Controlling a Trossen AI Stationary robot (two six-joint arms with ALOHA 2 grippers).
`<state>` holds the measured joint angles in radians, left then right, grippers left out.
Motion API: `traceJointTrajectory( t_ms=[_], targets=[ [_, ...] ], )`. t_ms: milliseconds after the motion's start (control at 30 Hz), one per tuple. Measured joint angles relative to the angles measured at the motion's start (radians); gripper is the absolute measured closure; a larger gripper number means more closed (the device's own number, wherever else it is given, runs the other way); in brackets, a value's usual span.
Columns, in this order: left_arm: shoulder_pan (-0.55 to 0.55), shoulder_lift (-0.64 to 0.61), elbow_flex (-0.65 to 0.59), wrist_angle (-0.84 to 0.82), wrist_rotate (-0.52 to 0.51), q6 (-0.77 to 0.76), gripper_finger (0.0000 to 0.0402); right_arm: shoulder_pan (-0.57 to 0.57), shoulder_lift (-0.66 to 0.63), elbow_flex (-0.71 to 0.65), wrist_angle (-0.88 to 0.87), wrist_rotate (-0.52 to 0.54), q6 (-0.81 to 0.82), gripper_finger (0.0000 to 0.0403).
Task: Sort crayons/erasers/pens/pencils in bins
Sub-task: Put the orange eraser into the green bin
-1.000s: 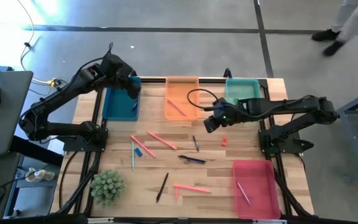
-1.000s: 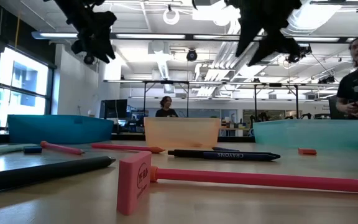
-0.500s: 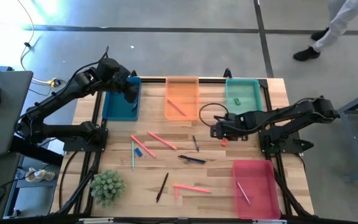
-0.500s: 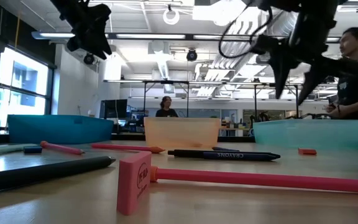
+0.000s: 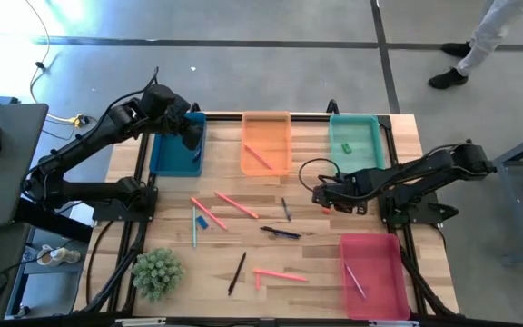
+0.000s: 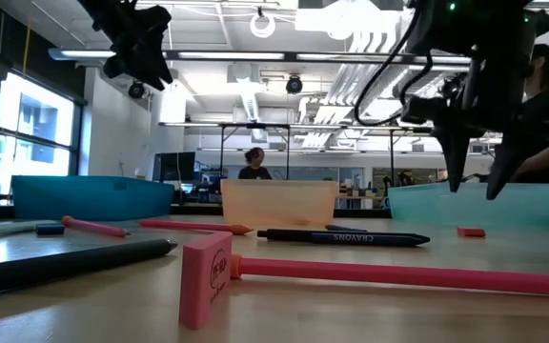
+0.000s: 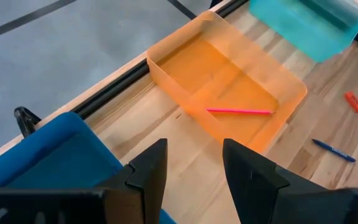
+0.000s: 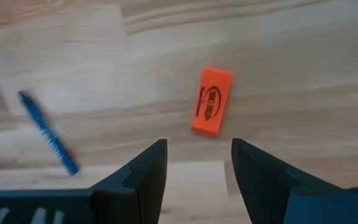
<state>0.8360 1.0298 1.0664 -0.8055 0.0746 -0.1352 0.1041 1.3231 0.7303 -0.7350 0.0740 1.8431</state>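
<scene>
The right gripper [image 8: 194,163], jaws wide and empty, is hovering over the orange eraser [image 8: 211,110], needing only descent and closing.

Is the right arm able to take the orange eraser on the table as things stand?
Probably yes. The right end effector hangs open just above the orange eraser, and nothing lies between them.

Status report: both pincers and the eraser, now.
Right pincer open, low over the small red-orange block eraser, not touching. Left pincer open, empty, above the dark blue plastic bin. Nothing blocking the eraser.
</scene>
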Motion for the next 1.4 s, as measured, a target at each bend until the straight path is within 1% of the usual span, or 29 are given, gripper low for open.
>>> traceJointTrajectory(
  t_ms=[167,300,667,767,1000,1133,1267,1400],
  targets=[
    [0.0,0.0,0.0,0.001,0.0,0.0,0.0259,-0.028,0.051,-0.007,0.02,-0.007,-0.025,0.0231],
    [0.0,0.0,0.0,0.002,0.0,0.0,0.0259,-0.054,0.098,-0.007,0.038,-0.047,-0.071,0.0231],
    [0.0,0.0,0.0,0.002,0.0,0.008,0.0259,-0.08,0.2,-0.004,0.067,-0.06,-0.095,0.0233],
    [0.0,0.0,0.0,0.002,0.0,0.008,0.0259,-0.08,0.225,-0.001,0.066,-0.061,-0.095,0.0247],
    [0.0,0.0,0.0,0.002,0.0,0.015,0.0259,-0.079,0.242,-0.001,0.041,-0.062,-0.09,0.0313],
    [0.0,0.0,0.0,0.002,0.001,0.042,0.0259,-0.079,0.242,-0.001,0.037,-0.056,-0.093,0.0341],
    [0.0,0.0,0.0,0.002,0.001,0.049,0.0259,-0.075,0.243,-0.001,0.035,-0.055,-0.118,0.0348],
    [0.0,0.0,-0.001,0.0,0.001,0.061,0.0259,-0.065,0.242,0.031,0.005,-0.048,-0.18,0.0345]
  ],
)
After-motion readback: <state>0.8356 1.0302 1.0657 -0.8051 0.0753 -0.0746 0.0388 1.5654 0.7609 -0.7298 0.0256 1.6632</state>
